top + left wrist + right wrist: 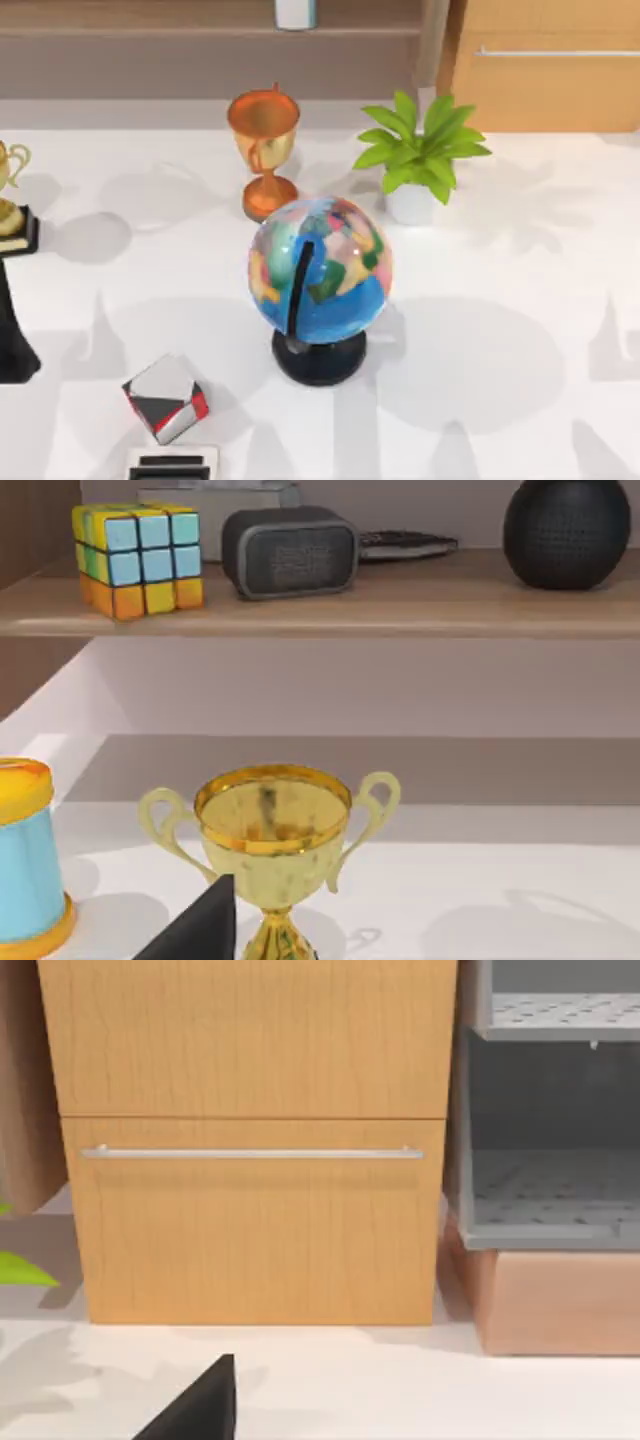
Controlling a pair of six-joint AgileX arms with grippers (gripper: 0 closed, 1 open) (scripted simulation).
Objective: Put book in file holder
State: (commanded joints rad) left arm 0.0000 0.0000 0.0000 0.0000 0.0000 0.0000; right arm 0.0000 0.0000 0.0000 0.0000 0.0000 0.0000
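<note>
The book is out of view. The file holder [552, 1175], a grey rack with perforated shelves, stands on a wooden block beside a wooden cabinet in the right wrist view. A dark wedge of my left gripper [198, 930] shows in the left wrist view, close in front of a gold trophy [272, 845]. In the top view, a black part of my left arm [12, 340] stands at the table's left edge. Low in the right wrist view is a like wedge of my right gripper [198, 1405], facing the cabinet over the white table.
A globe [320, 275] on a black base fills the table's middle. Behind it are an orange trophy [263, 150] and a potted plant [420, 155]. A red, white and grey cube [165, 397] lies front left. The wooden drawer cabinet [250, 1150] stands back right.
</note>
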